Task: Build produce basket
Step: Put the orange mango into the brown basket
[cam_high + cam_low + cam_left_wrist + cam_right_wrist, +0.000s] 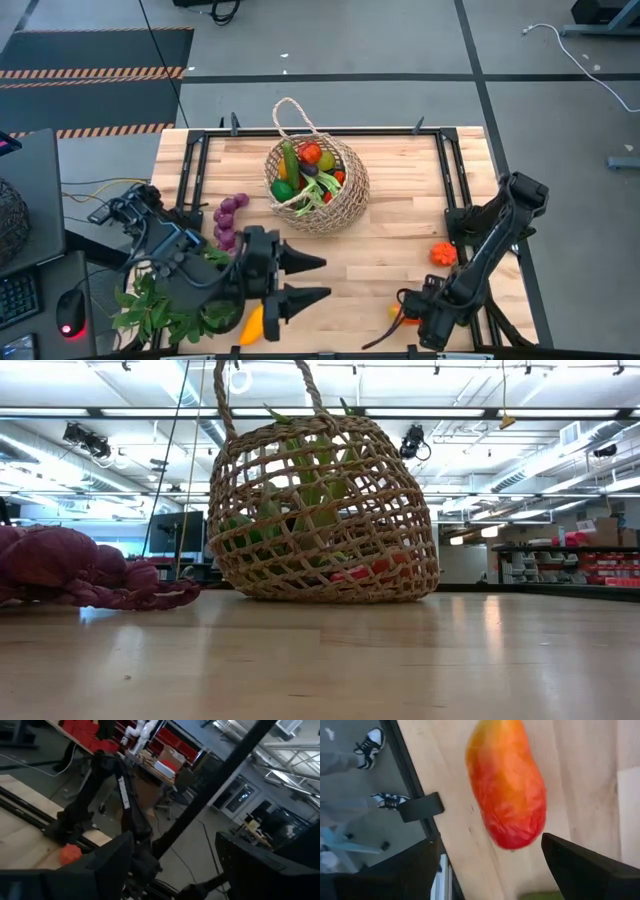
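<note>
Hovering at the table's near edge, the left gripper (325, 278) stood with fingers apart and empty beside a yellow squash (252, 325), while the right gripper (405, 308) held its fingers spread around, not clamped on, a red-orange mango (507, 785). Farther back lay a string of purple onions (229, 220) and a small orange pepper (443, 254), so the task looked only partly done. Beyond them the straw basket (345, 205) already held produce; only the low view showed its weave from the side.
</note>
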